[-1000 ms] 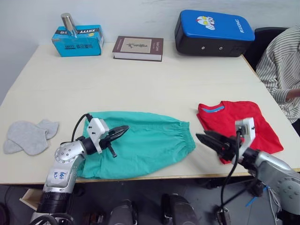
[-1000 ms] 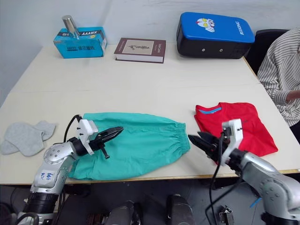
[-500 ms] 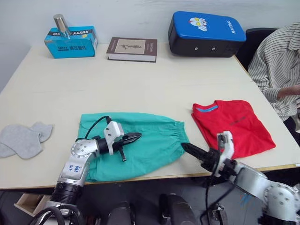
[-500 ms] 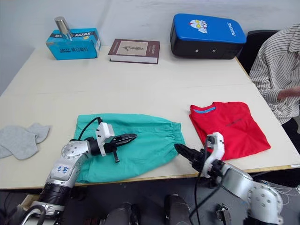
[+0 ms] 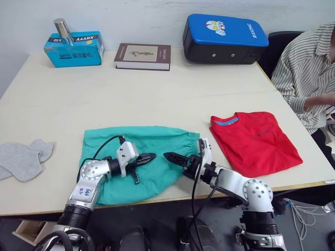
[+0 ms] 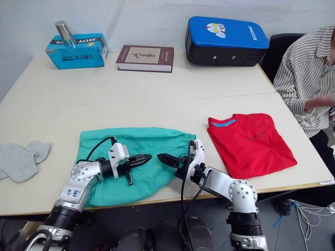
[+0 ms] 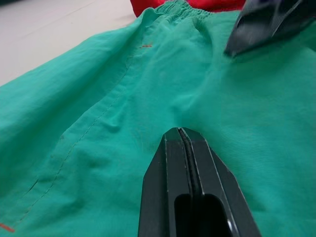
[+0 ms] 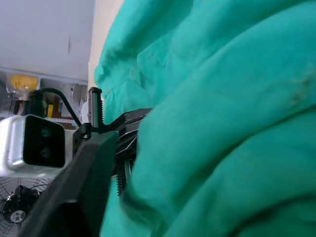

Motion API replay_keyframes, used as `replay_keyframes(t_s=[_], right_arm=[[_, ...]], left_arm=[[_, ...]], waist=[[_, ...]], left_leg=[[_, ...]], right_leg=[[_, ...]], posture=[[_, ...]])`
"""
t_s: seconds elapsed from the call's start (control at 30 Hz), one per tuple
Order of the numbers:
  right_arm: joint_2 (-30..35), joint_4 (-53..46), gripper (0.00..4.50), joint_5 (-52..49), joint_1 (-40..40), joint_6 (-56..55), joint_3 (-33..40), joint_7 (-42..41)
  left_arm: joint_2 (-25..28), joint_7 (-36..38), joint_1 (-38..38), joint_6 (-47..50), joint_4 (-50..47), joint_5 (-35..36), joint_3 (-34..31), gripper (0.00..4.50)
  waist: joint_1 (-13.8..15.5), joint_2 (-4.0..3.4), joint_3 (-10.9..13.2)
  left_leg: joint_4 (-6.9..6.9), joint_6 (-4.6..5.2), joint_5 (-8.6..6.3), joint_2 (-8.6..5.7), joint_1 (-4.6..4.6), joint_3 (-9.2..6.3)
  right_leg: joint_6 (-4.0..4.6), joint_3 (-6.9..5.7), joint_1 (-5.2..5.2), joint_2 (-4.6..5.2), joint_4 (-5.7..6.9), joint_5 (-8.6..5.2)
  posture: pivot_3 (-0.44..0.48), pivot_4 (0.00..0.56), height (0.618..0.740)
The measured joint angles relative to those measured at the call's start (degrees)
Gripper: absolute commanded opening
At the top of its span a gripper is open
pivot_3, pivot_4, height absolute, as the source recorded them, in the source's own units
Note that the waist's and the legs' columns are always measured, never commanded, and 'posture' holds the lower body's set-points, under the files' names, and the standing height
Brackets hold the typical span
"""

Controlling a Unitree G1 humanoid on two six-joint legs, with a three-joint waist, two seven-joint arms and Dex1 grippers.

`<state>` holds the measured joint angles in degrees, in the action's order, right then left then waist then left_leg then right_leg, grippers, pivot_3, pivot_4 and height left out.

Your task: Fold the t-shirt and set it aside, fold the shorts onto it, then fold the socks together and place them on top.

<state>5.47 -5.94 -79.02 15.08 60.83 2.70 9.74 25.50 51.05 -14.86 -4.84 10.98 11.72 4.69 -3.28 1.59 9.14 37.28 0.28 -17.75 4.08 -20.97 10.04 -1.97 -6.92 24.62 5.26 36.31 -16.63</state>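
L gripper (image 5: 148, 157) jaws closed, over shorts (image 5: 104, 149) | R gripper (image 5: 170, 156) tip-to-tip w/ L, jaws unclear | t-shirt (image 5: 254, 141) folded, R of shorts | socks (image 5: 21, 159) far L on surface (image 5: 157, 89)

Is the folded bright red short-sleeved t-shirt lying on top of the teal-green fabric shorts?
No: the bright red t-shirt lies flat on the table beside the teal-green shorts, nearer the robot's right, not on top of them.
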Motion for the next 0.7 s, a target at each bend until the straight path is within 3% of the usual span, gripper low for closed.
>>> replay_keyframes(t_s=[0.2,0.53,0.7], right_arm=[[-0.46,-1.72,0.03,3.31,0.52,-2.34,0.11,-2.47],[1.5,-3.73,0.03,6.97,0.55,-7.56,5.43,-2.07],[9.7,-4.16,0.03,10.5,2.47,-8.26,9.06,-2.06]], left_arm=[[-0.14,-0.94,0.14,1.03,0.22,0.46,-1.12,0.0],[-2.32,-4.44,-4.14,1.08,1.12,0.42,-2.54,0.0],[-2.43,-5.74,-4.39,3.13,-2.13,1.54,-3.79,0.0]], waist=[[0.29,0.09,-0.06],[2.03,-0.13,0.1],[1.72,-0.39,0.27]], left_leg=[[-0.01,0.02,0.12,-0.05,0.02,-0.11],[0.0,0.34,0.09,-0.38,-0.37,-0.21],[0.03,0.26,0.06,-0.43,-0.54,-0.04]], right_leg=[[-0.01,0.0,-0.07,0.04,-0.01,0.04],[-0.31,-0.03,0.03,0.29,-0.36,0.23],[-0.42,-0.04,0.13,0.33,-0.58,0.28]], posture=[[0.0,0.15,0.74],[0.0,0.15,0.74],[0.0,0.15,0.74]])
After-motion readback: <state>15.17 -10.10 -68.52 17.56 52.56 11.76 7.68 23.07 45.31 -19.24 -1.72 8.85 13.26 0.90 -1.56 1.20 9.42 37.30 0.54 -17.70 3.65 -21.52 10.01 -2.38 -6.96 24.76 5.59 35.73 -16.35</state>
